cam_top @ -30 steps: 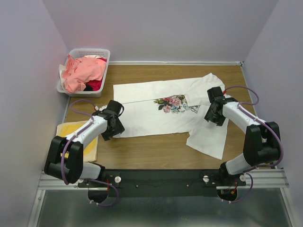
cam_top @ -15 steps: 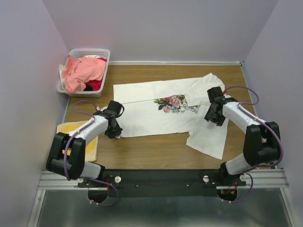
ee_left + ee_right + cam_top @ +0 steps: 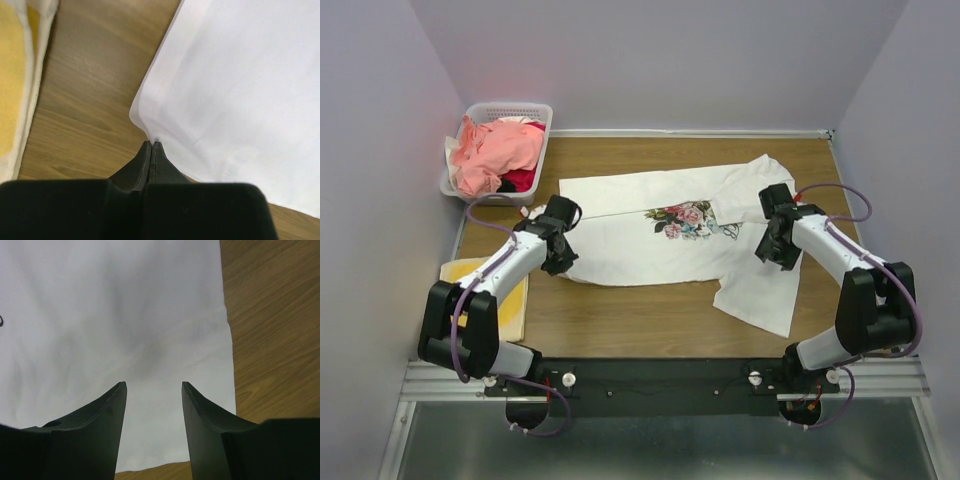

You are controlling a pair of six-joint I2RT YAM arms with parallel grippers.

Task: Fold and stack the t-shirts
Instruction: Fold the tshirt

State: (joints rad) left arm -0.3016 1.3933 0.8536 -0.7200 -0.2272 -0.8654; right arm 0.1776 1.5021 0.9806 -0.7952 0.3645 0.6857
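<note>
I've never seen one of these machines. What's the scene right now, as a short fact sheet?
Shirt in work: white t-shirt, floral print, spread on the table
Left claw: shut, pinching the shirt's hem corner
Right claw: open over the shirt's right side, holding nothing
Basket: far left corner, pink and red shirts inside
Beside left arm: yellow cloth
</note>
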